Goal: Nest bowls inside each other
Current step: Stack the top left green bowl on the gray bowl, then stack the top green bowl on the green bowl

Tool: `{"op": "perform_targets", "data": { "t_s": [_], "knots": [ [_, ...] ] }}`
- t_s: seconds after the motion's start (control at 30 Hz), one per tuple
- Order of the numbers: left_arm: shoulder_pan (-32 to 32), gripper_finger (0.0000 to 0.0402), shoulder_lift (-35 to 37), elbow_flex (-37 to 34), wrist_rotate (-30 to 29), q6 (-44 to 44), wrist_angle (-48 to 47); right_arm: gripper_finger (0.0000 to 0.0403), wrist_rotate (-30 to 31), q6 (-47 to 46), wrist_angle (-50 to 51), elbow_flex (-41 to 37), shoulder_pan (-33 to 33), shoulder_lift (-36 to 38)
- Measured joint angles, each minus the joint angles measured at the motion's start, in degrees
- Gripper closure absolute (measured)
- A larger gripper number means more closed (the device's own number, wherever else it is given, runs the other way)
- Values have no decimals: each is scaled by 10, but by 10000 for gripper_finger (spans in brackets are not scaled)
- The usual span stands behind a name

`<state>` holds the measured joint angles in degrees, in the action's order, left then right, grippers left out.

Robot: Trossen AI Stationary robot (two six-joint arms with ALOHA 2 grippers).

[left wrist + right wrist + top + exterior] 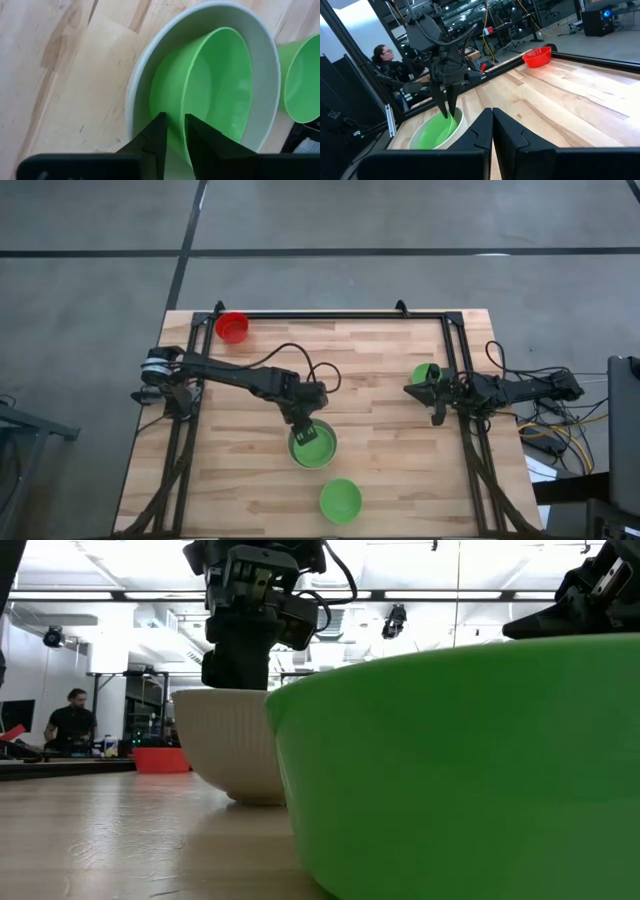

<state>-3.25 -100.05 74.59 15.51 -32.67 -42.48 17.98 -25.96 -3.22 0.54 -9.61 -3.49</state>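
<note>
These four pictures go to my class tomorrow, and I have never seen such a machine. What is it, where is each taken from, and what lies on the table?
Two dark robot arms work at a wooden table. One picture looks straight down, one level across the tabletop, and two from the wrists. The left pincer straddles the rim of a green bowl sitting inside the whitish bowl, fingers parted. The right pincer waits shut at the table's right side. Also there: a red bowl, a second green bowl, and a third green bowl by the right arm.

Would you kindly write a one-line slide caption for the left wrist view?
Left tool straddles the rim of a green bowl nested in the white bowl, another green bowl beside it.
</note>
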Motion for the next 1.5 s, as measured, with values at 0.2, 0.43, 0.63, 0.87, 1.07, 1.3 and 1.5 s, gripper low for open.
{"op": "perform_targets", "data": {
  "t_s": [0.2, 0.43, 0.63, 0.87, 1.07, 1.3, 1.5],
  "knots": [
    [0, 303, 0, 0, 4, -2, 10, 394, 0, 0, 0, 0, 0, 0],
    [2, 283, 2, 0, 10, -3, 18, 394, 0, 0, 0, 0, 0, 0],
    [5, 280, 17, 0, -2, 8, 16, 394, 0, 0, 0, 0, 0, 0],
    [5, 280, 31, 0, -17, 10, 5, 394, 0, 0, 0, 0, 0, 0],
    [7, 280, 46, 0, -52, 22, -6, 394, 0, 0, 0, 0, 0, 0],
    [33, 280, 101, 0, -115, -5, -10, 394, 0, 0, 0, 0, 0, 0],
    [55, 280, 138, 1, -148, -5, -5, 394, 0, 0, 0, 0, 0, 0]
  ]
}}
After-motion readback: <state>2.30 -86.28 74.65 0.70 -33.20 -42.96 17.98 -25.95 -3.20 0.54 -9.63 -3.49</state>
